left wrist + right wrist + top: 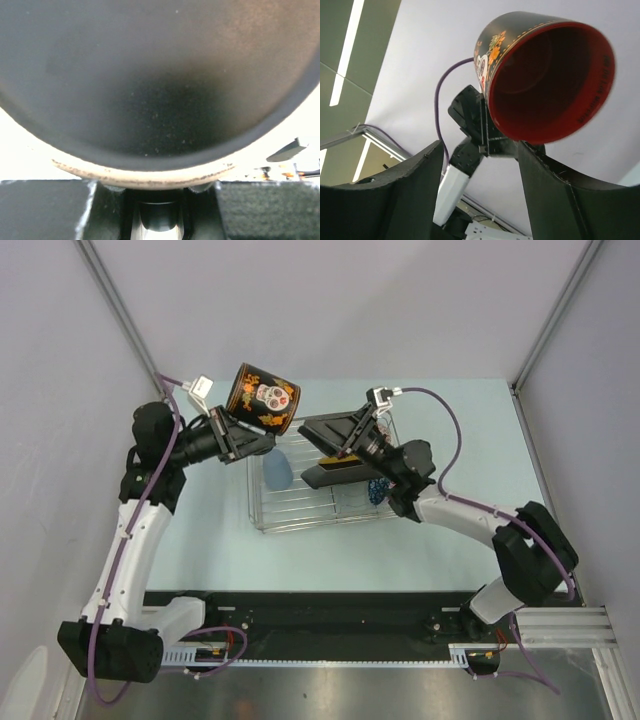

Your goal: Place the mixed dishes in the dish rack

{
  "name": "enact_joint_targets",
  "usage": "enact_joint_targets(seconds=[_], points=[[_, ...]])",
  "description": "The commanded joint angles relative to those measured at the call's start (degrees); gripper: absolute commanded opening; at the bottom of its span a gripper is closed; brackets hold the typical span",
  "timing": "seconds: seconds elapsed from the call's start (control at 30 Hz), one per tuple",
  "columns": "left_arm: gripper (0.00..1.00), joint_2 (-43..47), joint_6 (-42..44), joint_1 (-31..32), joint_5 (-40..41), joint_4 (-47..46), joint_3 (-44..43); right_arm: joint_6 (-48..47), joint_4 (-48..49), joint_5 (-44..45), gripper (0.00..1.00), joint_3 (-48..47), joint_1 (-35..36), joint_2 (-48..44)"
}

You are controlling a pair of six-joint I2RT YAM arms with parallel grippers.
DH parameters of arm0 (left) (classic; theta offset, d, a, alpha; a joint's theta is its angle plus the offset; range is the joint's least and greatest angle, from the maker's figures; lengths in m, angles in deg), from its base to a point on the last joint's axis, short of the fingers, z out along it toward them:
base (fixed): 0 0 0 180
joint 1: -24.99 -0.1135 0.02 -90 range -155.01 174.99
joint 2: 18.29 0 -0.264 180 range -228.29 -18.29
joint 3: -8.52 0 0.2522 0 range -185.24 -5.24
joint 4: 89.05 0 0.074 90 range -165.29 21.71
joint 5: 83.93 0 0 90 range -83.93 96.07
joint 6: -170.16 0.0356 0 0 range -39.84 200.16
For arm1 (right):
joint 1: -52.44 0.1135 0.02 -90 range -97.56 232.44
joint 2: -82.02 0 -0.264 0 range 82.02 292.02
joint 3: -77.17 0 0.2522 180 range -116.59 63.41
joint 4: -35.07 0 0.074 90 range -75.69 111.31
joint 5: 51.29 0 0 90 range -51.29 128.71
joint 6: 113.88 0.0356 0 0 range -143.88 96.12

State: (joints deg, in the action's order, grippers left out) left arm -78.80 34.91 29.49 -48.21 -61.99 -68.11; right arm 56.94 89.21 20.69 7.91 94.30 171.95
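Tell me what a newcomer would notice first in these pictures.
First, the dark mug, painted with a skull and red inside, hangs in the left tool near the far left corner of the wire rack. The rack holds a blue cup and a black plate, and the right tool stands open over them.

Illegible lettering inside the mug [547,75]
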Motion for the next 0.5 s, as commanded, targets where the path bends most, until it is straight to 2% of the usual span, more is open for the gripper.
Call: enact_joint_targets(seconds=[0.0,0.23,0.33,0.47], points=[[0.00,1.6,13.1,-1.4,-1.3,1.8,-8.4,-4.3,-6.4,-5.4,0.67,2.4,-3.5,-8.6],[0.00,2.6,29.9,-1.8,2.1,16.1,-8.0,-9.9,-21.8,-8.4,0.69,4.7,-11.2,-20.0],[0.00,1.8,38.5,-1.8,5.5,23.0,-7.0,-10.9,-25.2,-9.4,0.70,4.9,-14.4,-23.3],[0.00,1.2,44.5,-1.7,10.1,30.9,-5.6,-12.6,-28.8,-9.8,0.70,5.1,-16.4,-25.9]])
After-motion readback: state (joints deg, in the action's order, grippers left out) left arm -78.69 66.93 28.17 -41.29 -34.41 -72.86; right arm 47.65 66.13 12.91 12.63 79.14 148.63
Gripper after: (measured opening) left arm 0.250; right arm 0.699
